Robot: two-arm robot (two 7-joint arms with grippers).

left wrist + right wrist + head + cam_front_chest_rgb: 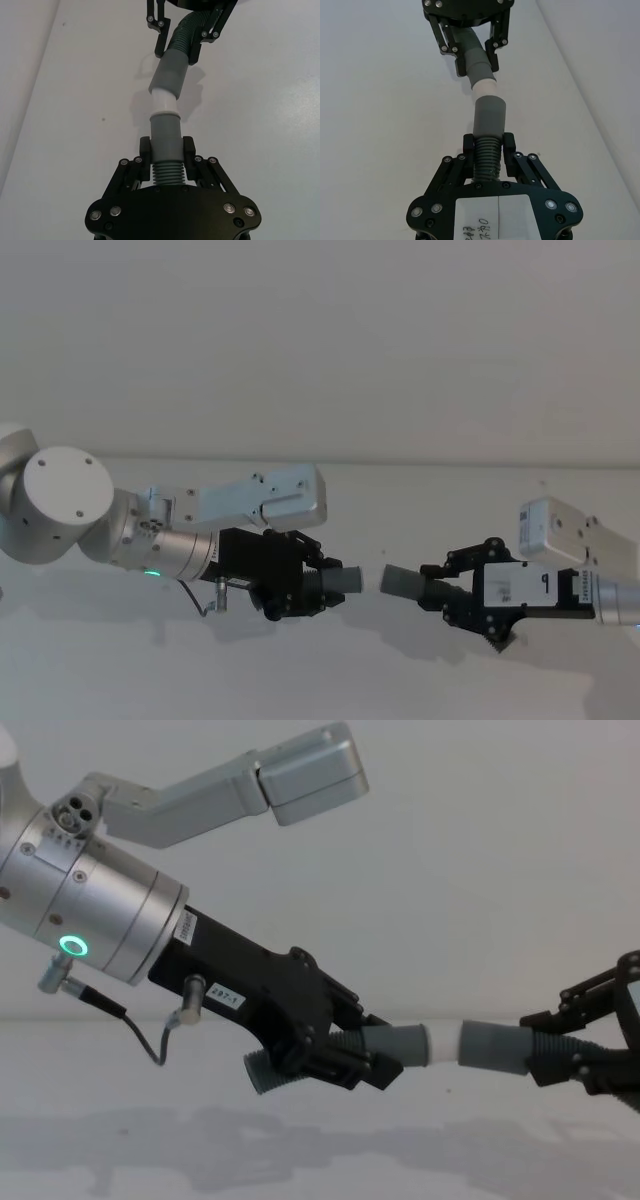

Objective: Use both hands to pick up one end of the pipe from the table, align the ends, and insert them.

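Both jaws clamp ribbed grey hose pieces; smooth cuffs aligned, apart.

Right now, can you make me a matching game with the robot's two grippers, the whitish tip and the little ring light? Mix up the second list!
Things:
1. left gripper
2. right gripper
3. whitish tip
4. ring light

States:
A. glows green on the silver wrist
B. sits between the two grey cuffs
C. shut on a hose piece, at the right of the head view
D. shut on a hose piece, at the left of the head view

Pairs: 1-D, 2-C, 3-B, 4-A
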